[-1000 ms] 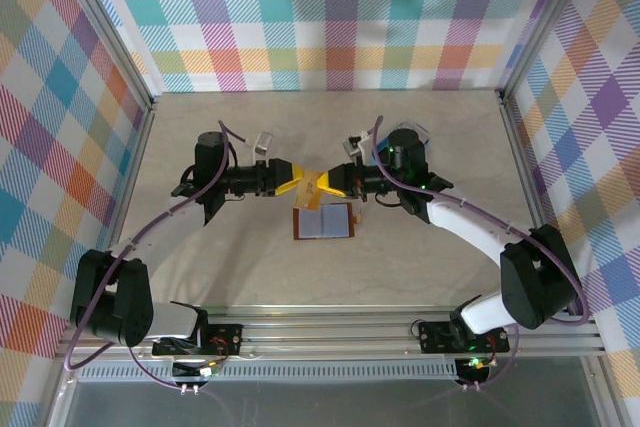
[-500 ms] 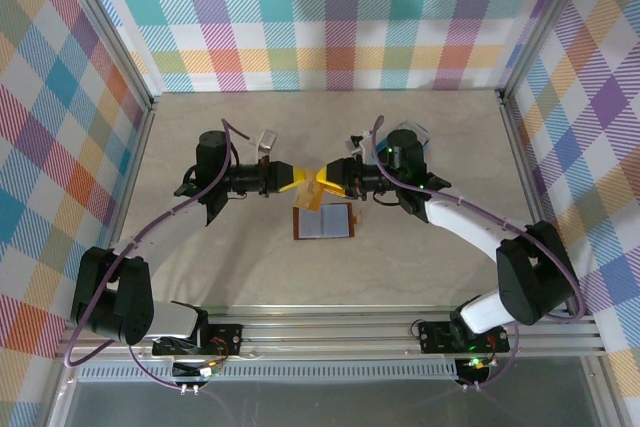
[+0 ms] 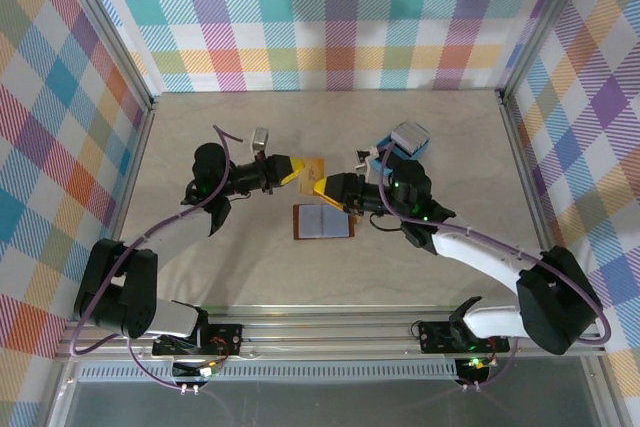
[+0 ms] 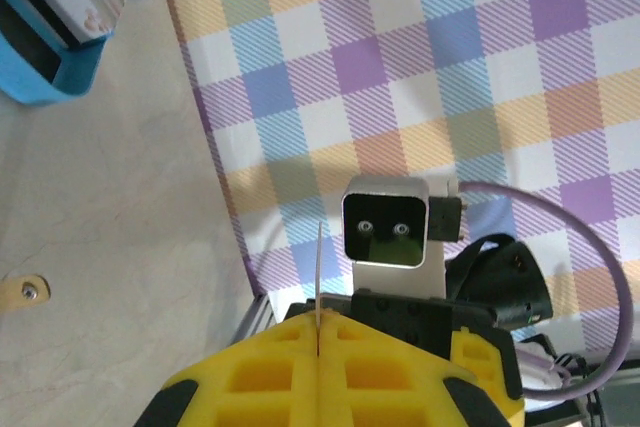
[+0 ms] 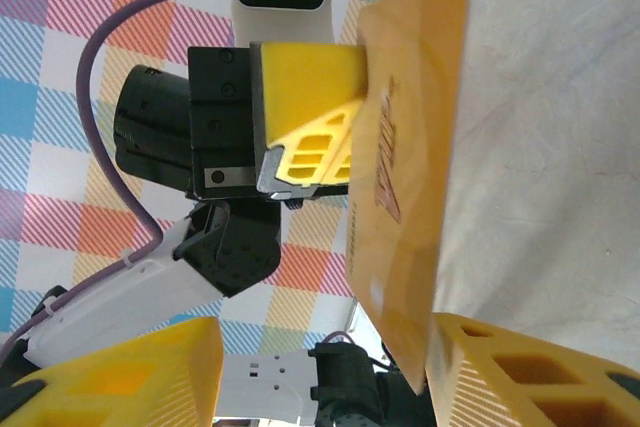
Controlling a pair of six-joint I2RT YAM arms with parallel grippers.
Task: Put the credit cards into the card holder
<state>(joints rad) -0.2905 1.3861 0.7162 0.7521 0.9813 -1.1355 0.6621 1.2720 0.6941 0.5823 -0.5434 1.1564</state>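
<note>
An orange credit card (image 3: 316,165) hangs in the air above the table, with my left gripper (image 3: 298,169) shut on one end of it. In the left wrist view the card (image 4: 319,272) shows edge-on between the closed yellow jaws of the left gripper (image 4: 320,325). My right gripper (image 3: 322,188) is open just beside the card, which (image 5: 410,147) passes close to one right finger (image 5: 530,377) without being clamped; the right gripper (image 5: 325,372) has a wide gap. The brown card holder (image 3: 323,221) lies open on the table below both grippers.
A blue tray (image 3: 386,150) with pale cards (image 3: 410,135) on it stands at the back right; the tray (image 4: 45,42) also appears in the left wrist view. A small tan tab (image 4: 24,291) lies on the table. Plaid walls enclose the table.
The card passed from the right gripper to the left: the left jaws shut on it, the right jaws opened. The left gripper carried the card slightly toward the back.
</note>
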